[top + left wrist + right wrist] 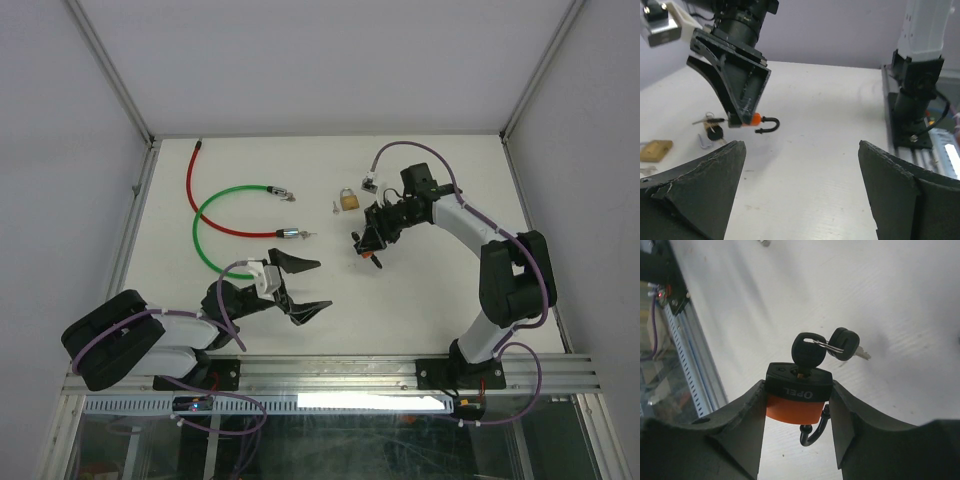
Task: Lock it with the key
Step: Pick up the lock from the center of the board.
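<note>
One orange padlock (792, 410), key (807, 351) inserted, shackle (767, 125) open, pinched in right gripper (797, 392) above table (440, 300), right of centre. Left gripper (801, 145) spread wide near front edge. Likely next: close shackle, turn key.

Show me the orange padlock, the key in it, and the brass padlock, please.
orange padlock (792, 412), right wrist view, on the orange lower part of its body.
key (808, 351), right wrist view, on its black head.
brass padlock (349, 202), top view, on its brass body.
</note>
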You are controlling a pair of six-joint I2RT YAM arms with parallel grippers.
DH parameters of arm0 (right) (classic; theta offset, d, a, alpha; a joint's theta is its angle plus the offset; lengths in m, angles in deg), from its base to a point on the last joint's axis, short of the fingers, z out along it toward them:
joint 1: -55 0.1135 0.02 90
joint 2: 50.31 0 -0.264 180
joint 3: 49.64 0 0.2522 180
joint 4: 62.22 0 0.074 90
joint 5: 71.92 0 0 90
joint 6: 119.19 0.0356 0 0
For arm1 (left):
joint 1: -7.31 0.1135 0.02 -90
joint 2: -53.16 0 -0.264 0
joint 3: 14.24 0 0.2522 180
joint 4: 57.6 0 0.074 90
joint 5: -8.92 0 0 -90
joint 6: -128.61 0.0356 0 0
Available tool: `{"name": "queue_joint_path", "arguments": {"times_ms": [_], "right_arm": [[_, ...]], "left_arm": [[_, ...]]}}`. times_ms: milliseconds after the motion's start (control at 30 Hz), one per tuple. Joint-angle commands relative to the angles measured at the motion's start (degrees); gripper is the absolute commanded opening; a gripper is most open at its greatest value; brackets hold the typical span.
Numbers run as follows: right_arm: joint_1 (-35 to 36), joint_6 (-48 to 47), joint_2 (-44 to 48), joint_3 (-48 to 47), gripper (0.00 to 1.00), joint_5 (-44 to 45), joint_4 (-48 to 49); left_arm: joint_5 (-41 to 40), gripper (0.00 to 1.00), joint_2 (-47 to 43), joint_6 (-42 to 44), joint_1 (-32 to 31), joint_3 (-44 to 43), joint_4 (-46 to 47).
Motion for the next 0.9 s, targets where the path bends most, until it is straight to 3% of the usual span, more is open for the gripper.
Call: {"name": "queue_joint_path", "arguments": {"times_ms": [0,200,433,867], "right_arm": [[2.81,-11.20,-1.11,-3.71,0.00,-10.19,-5.78],[6.52,-16.73,-3.97,-5.44,0.00,-10.95,-11.43],[10.84,-21.42,-7.35,-7.54,0.00,-11.55,-16.50],[13.50,-25.49,-10.72,-10.09,0.00,-14.98,-22.43]], "left_arm": [[-0.51,0.99,-1.50,24.57,-2.08,-0.44,-3.76],[0.50,0.99,1.73,37.78,-3.31,-2.22,-5.92],[-0.82,0.93,6.57,46.75,-4.76,-6.11,-9.42],[-4.12,0.73,14.42,49.84,-6.26,-11.33,-13.22]]}}
